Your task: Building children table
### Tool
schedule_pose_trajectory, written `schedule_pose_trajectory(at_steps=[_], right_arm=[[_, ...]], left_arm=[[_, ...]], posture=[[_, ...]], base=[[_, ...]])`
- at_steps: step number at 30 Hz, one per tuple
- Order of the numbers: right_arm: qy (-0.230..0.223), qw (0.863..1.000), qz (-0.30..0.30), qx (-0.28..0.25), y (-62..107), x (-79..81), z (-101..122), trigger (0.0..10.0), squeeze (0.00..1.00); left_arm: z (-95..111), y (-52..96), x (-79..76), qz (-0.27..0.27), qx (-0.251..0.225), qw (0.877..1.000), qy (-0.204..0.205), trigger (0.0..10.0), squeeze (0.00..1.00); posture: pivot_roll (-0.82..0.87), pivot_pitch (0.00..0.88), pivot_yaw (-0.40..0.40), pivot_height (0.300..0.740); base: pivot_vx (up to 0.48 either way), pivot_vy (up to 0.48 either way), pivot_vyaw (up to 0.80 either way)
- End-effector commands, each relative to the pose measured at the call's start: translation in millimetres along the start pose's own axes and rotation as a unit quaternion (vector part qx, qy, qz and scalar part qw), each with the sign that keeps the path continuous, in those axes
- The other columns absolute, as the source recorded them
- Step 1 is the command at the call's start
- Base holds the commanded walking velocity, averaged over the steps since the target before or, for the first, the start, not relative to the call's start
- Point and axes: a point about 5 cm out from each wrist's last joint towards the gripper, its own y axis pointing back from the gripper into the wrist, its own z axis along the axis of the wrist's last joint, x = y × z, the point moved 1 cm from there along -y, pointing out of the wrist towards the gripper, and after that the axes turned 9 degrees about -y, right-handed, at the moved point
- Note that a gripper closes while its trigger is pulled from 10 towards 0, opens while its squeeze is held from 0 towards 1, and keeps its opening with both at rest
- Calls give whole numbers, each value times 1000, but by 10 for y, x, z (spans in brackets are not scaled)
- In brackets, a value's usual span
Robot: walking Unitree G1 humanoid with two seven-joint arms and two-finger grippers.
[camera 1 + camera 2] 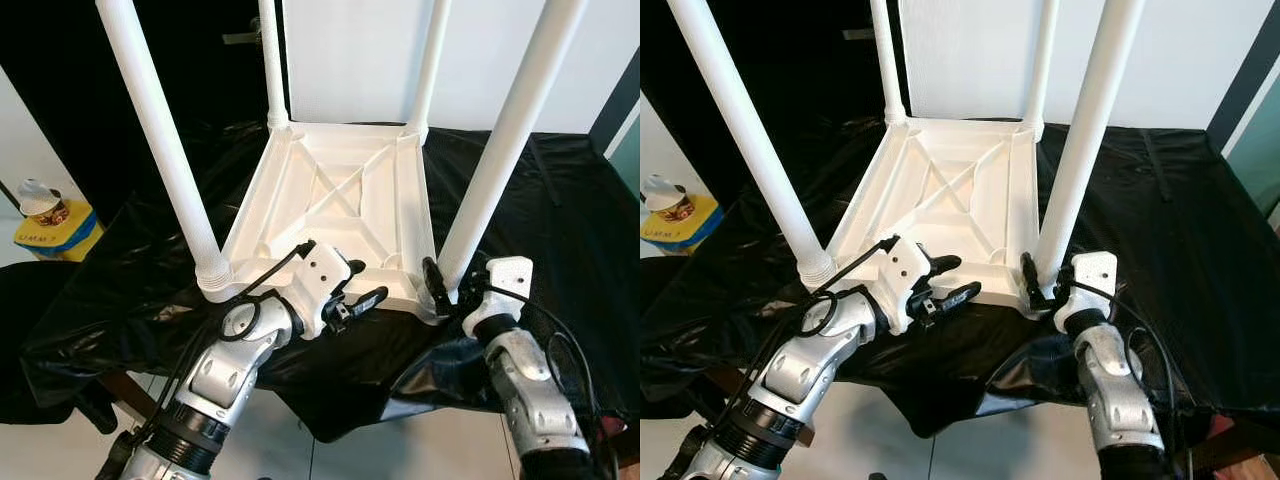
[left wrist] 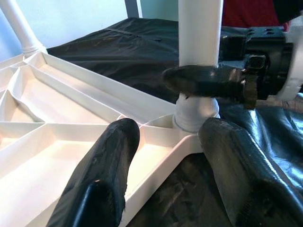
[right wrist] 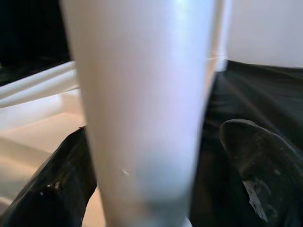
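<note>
A white plastic children's table lies upside down on a black sheet, its ribbed tabletop [image 1: 340, 190] facing up. All its legs stand upright in the corner sockets: the near left leg [image 1: 165, 150], the near right leg [image 1: 500, 150] and two far legs [image 1: 272, 60]. My left gripper [image 1: 367, 281] hangs open over the tabletop's near rim, with one finger [image 2: 109, 161] inside the rim and the other outside. My right gripper [image 1: 1045, 285] is open around the base of the near right leg [image 3: 142, 94], a finger [image 3: 251, 161] on each side.
The black sheet [image 1: 560, 220] covers the whole work surface and hangs over its front edge. A yellow box with a cup on it [image 1: 55, 225] stands at the far left. A white wall panel [image 1: 350, 50] rises behind the table. Pale floor [image 1: 400, 450] shows in front.
</note>
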Motion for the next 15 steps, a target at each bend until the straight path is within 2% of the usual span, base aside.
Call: schedule_pose_trajectory(at_steps=[1,7,10,11,12,15], right_arm=[[8,999,35,14,-65,0,-34,10000,0],[30,995,86,31,-201,59,-60,10000,0],[31,995,91,33,-213,72,-69,10000,0],[32,995,92,33,-218,79,-73,8235,0],[29,995,91,33,-217,75,-84,0,0],[23,995,86,37,-205,58,-112,0,0]], left_arm=[[-34,-11,-20,-18,6,1000,-6,10000,0],[-33,-17,-33,-22,5,1000,-5,10000,0],[-33,-15,-35,-22,5,1000,-5,10000,0],[-34,-11,-38,-21,5,1000,-4,10000,0],[-39,-5,-40,-20,6,1000,-3,10000,0],[-42,1,-44,-18,6,1000,-1,10000,0]], posture=[[-152,0,40,740],[-142,0,38,740],[-139,0,37,740],[-139,0,37,740],[-133,0,31,740],[-133,0,30,740]], base=[[0,0,0],[0,0,0],[0,0,0],[0,0,0],[0,0,0],[0,0,0]])
